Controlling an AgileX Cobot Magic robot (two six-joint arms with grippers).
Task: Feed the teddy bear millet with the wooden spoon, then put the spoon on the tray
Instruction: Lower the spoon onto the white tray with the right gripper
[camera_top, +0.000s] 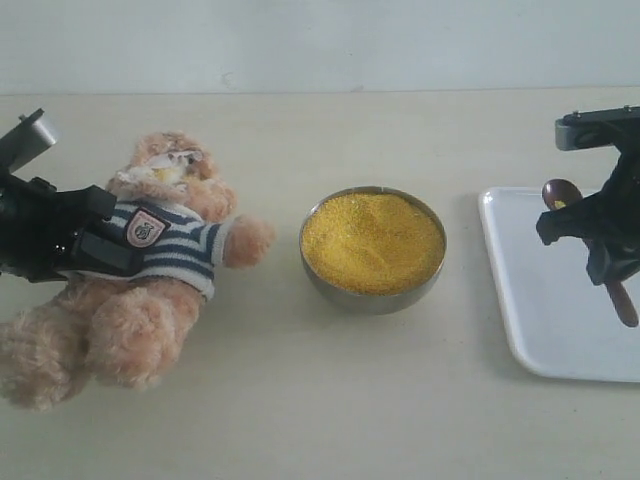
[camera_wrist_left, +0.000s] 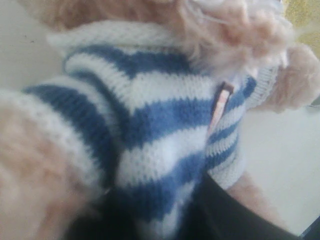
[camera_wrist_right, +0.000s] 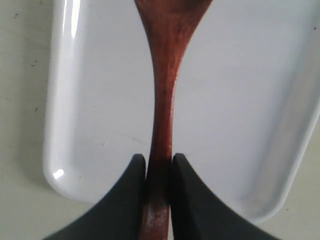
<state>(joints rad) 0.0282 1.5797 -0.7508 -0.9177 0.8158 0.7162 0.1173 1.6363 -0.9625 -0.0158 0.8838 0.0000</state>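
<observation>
Closest to us is the bear (camera_top: 140, 290), lying at the left of the table (camera_top: 300, 420) with its legs toward the near edge and its head toward the far one. We see the left gripper (camera_top: 100, 245) reaching in from the left edge and clamped on the bear's torso. In the left wrist view the striped shirt (camera_wrist_left: 150, 125) fills nearly everything, and dark fingers (camera_wrist_left: 235, 215) press in at its lower part. 1 paw (camera_top: 250, 240) stretches toward the bowl (camera_top: 375, 300), near it but not touching.

We find the bowl at the middle of the table, filled almost to the rim with millet (camera_top: 372, 240).

At the right lies the tray (camera_top: 530, 320), well apart from the bowl. The right gripper (camera_wrist_right: 159, 162) is over it, its 2 jaws closed narrowly on the handle of the spoon (camera_wrist_right: 162, 90). In the exterior view the spoon's round end (camera_top: 560, 192) points toward the far left corner of the tray, and its handle runs under the gripper toward the near right. The spoon hangs above the tray, not touching it.
</observation>
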